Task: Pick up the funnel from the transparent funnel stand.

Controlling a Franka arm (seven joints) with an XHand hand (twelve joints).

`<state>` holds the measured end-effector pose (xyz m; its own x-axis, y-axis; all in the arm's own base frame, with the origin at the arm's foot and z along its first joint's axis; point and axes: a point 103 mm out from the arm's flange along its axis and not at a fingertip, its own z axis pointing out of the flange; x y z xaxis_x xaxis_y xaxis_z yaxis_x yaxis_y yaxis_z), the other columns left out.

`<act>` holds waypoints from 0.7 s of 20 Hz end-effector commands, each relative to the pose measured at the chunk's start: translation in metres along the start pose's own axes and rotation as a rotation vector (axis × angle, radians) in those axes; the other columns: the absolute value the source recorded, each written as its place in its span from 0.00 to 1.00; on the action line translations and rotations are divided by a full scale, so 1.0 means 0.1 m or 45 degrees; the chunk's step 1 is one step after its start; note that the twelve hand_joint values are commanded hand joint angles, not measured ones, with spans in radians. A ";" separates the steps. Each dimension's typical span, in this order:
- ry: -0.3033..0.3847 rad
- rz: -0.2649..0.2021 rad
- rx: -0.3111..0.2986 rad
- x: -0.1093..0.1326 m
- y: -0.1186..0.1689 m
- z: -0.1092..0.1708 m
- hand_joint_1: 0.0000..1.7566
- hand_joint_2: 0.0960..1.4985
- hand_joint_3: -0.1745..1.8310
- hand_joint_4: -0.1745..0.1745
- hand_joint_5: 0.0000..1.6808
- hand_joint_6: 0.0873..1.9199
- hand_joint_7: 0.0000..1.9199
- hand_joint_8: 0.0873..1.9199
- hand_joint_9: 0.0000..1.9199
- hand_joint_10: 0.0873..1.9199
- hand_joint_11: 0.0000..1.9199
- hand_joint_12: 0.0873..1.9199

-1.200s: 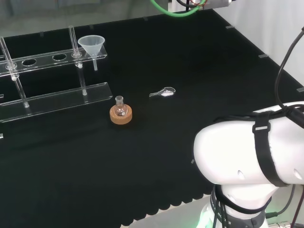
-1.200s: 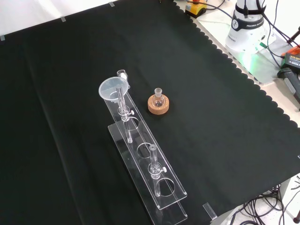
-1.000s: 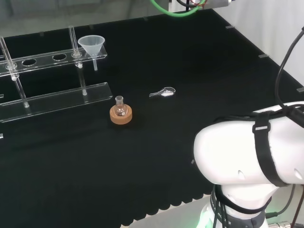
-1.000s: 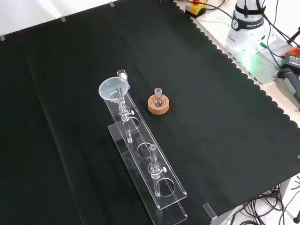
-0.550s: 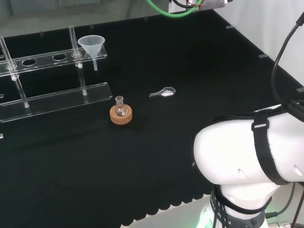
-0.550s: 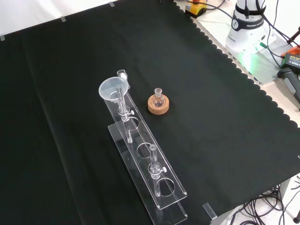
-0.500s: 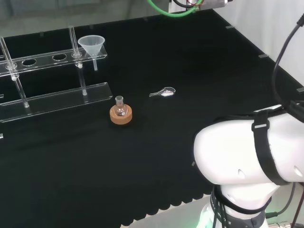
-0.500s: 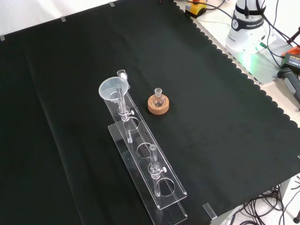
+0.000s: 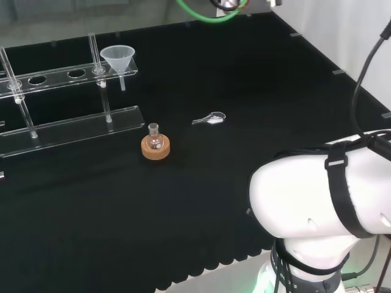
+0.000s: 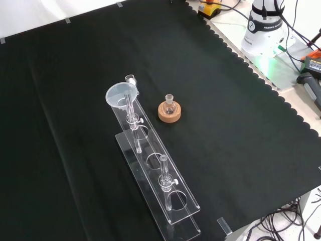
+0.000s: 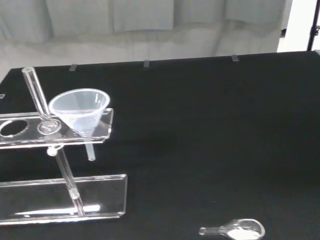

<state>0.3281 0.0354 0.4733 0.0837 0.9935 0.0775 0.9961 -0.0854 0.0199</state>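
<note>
Lying flat over the bench: black cloth point(image 9: 244, 73). Sitting in the end hole of the clear funnel stand point(image 9: 61, 125), at the head view's left: funnel point(image 9: 118, 58). Reaching for the rim, moving level. Cannot tell the hand's state. Seeing FRANKA written on the robot's base.

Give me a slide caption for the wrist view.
Clear funnel seated in the transparent funnel stand, awaiting pickup.

My bench point(image 10: 210, 150) wears black cloth point(image 9: 244, 67) with a scalloped edge. Grey curtains point(image 11: 150, 20) hang at twelve o'clock in the wrist view; cables point(image 10: 281, 221) trail at five o'clock in front.
</note>
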 end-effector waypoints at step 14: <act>0.166 -0.042 -0.233 0.73 0.63 0.69 0.00 0.48 0.32 0.54 0.14 0.00 0.02 0.13 0.00 0.28 0.00 0.66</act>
<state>0.3781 0.0865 0.4356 0.0551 0.9804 0.1891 0.9727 -0.0954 0.2114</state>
